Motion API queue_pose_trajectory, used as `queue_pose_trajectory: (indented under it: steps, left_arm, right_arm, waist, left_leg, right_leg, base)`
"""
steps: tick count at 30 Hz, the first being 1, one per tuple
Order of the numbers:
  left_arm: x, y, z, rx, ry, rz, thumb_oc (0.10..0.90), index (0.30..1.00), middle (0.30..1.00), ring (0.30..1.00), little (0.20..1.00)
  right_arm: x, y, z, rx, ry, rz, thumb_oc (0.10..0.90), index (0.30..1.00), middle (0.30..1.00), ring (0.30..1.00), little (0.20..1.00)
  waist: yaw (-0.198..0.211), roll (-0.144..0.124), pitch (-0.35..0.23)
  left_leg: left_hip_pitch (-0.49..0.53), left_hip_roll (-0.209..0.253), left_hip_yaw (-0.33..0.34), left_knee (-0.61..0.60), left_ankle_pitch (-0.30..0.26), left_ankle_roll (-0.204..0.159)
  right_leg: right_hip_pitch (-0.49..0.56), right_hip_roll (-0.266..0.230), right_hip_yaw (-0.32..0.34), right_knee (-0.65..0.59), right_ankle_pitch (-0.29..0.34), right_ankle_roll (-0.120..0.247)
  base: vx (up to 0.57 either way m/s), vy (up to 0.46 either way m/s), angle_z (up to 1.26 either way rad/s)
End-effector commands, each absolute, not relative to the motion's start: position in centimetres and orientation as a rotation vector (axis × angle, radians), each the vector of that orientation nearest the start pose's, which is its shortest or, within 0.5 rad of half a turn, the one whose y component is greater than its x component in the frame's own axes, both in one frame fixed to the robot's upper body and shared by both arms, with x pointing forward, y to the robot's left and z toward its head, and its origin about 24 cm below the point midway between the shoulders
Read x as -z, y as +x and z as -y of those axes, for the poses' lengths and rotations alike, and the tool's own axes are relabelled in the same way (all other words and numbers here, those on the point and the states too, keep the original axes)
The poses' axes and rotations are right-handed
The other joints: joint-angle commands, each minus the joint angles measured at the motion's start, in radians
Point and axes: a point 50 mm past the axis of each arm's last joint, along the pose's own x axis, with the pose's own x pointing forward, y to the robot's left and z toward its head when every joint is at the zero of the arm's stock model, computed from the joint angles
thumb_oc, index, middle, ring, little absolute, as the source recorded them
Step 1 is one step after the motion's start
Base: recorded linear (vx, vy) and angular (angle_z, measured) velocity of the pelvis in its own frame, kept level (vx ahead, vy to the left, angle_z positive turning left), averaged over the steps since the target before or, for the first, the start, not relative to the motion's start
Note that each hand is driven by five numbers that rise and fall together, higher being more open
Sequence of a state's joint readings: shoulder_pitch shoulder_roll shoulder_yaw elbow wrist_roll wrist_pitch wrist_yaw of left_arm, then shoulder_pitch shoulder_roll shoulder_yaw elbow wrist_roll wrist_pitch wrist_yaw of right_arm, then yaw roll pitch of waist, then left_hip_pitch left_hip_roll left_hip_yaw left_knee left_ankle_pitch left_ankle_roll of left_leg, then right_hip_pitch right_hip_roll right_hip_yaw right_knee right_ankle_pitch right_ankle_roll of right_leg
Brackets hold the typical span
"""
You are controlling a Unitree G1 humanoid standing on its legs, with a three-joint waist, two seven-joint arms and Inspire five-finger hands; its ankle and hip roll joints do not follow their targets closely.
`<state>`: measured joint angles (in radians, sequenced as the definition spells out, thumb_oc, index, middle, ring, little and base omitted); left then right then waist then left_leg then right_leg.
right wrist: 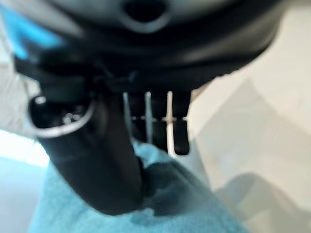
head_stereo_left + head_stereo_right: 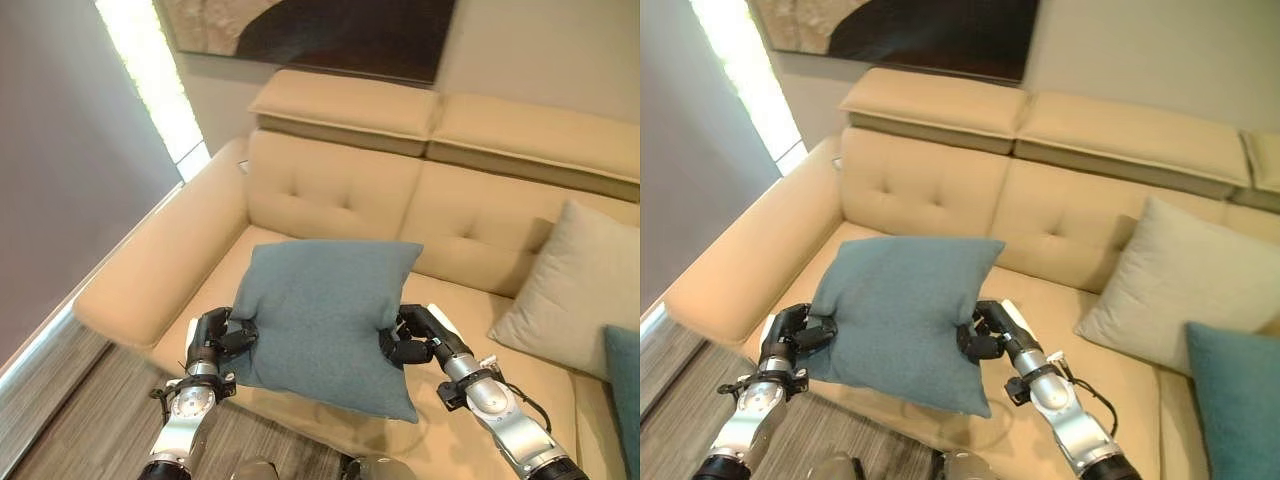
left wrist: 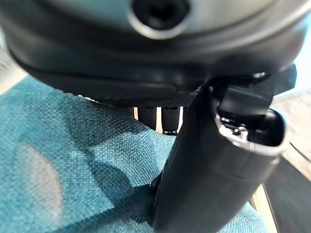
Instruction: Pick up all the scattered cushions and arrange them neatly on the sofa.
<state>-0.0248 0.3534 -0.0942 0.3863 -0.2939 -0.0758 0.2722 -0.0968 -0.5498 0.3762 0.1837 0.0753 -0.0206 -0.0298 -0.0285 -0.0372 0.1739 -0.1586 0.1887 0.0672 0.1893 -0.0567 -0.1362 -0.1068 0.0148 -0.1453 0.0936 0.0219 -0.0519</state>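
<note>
Above the sofa [image 2: 330,190] seat, a teal cushion [image 2: 325,320] was pinched at opposite edges by left hand [image 2: 212,340] and right hand [image 2: 415,338], fingers curled closed; level, even lowering against the backrest was judged best.

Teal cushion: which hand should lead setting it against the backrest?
Neither clearly. The left hand and right hand each pinch an opposite edge of the teal cushion, held over the sofa seat. Probably push together; the left sits nearer the armrest corner.

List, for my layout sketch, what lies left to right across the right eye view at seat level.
Left hand → held teal fabric cushion → right hand → beige fabric cushion → second teal cushion.
</note>
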Motion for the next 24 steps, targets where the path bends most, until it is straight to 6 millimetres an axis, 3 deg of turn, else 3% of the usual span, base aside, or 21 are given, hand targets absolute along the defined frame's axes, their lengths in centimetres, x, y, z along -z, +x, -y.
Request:
queue_pose_trajectory:
  steps: [1,3,6,7,12,18,22,23,24]
  left_arm:
    - [-5.6,27.8,-23.4,-0.313,0.077,0.139,0.4,0.3,0.3,0.3,0.3]
    - [-5.6,28.3,-23.2,-0.3,0.106,0.138,0.4,0.3,0.3,0.3,0.3]
    - [-6.4,29.0,-22.9,-0.286,0.146,0.167,0.4,0.3,0.3,0.3,0.3]
    - [-6.8,29.2,-23.0,-0.274,0.189,0.179,0.4,0.3,0.3,0.3,0.3]
    - [-8.7,30.8,-24.1,-0.346,0.352,0.216,0.4,0.3,0.3,0.3,0.3]
    - [-12.5,34.2,-22.2,-0.311,0.389,0.31,0.4,0.3,0.3,0.3,0.3]
    - [-20.1,37.7,-20.0,-0.353,0.491,0.498,0.4,0.3,0.3,0.3,0.3]
    - [-20.2,37.7,-20.0,-0.355,0.49,0.501,0.4,0.3,0.3,0.3,0.3]
    - [-24.4,38.3,-20.2,-0.397,0.554,0.602,0.4,0.3,0.3,0.3,0.3]
  right_arm:
    - [-8.1,27.7,16.5,-0.357,-0.541,0.207,0.4,0.3,0.3,0.3,0.3]
    - [-8.6,27.6,17.6,-0.343,-0.594,0.223,0.4,0.3,0.3,0.3,0.3]
    - [-8.9,27.6,18.6,-0.313,-0.638,0.222,0.4,0.3,0.3,0.3,0.3]
    - [-9.2,28.0,19.3,-0.296,-0.698,0.224,0.4,0.3,0.3,0.3,0.3]
    - [-11.3,30.1,20.7,-0.196,-0.897,0.284,0.4,0.3,0.3,0.3,0.3]
    - [-14.8,33.2,21.0,-0.091,-1.001,0.349,0.4,0.3,0.3,0.3,0.3]
    - [-23.1,36.2,21.3,0.122,-1.195,0.557,0.4,0.3,0.3,0.3,0.3]
    - [-23.3,36.2,21.2,0.123,-1.196,0.561,0.4,0.3,0.3,0.3,0.3]
    - [-28.6,36.6,21.3,0.249,-1.283,0.676,0.4,0.3,0.3,0.3,0.3]
  waist:
    - [0.065,0.064,-0.06]
    - [0.05,0.086,-0.086]
    - [0.042,0.086,-0.096]
    - [0.038,0.078,-0.108]
    - [0.046,0.045,-0.134]
    - [0.044,0.032,-0.106]
    - [0.034,0.037,-0.039]
    - [0.033,0.038,-0.04]
    - [0.028,0.042,-0.014]
  left_leg:
    - [-0.015,0.052,-0.116,-0.128,0.176,-0.023]
    - [0.024,0.07,-0.071,-0.169,0.166,-0.036]
    - [0.048,0.038,-0.08,-0.159,0.141,-0.032]
    - [0.074,0.01,-0.061,-0.161,0.119,-0.02]
    - [0.103,-0.027,0.015,-0.157,0.072,0.015]
    - [0.028,-0.046,0.013,-0.142,0.071,0.021]
    - [-0.11,-0.067,-0.005,-0.122,0.089,0.021]
    - [-0.116,-0.067,-0.005,-0.122,0.093,0.021]
    - [-0.17,-0.074,-0.005,-0.113,0.105,0.021]
  right_leg:
    - [0.084,-0.094,0.04,0.044,-0.132,0.131]
    - [0.1,-0.107,0.04,0.046,-0.148,0.15]
    - [0.099,-0.133,0.056,0.055,-0.139,0.162]
    - [0.104,-0.16,0.072,0.044,-0.127,0.178]
    - [0.097,-0.217,0.101,0.003,-0.09,0.217]
    - [0.035,-0.241,0.104,-0.019,-0.055,0.233]
    - [-0.108,-0.248,0.11,0.004,-0.028,0.235]
    - [-0.114,-0.248,0.11,0.003,-0.023,0.235]
    - [-0.174,-0.248,0.116,0.017,-0.007,0.236]
  base:
    - [0.29,0.255,-1.93]
    - [0.24,0.239,-1.36]
    - [0.17,0.224,-0.09]
    - [0.16,0.18,-0.17]
    - [0.15,0.145,-0.33]
    - [-0.03,0.024,-0.03]
    - [-0.2,0.021,0.19]
    - [-0.15,0.038,0.11]
    - [-0.11,0.039,0.06]
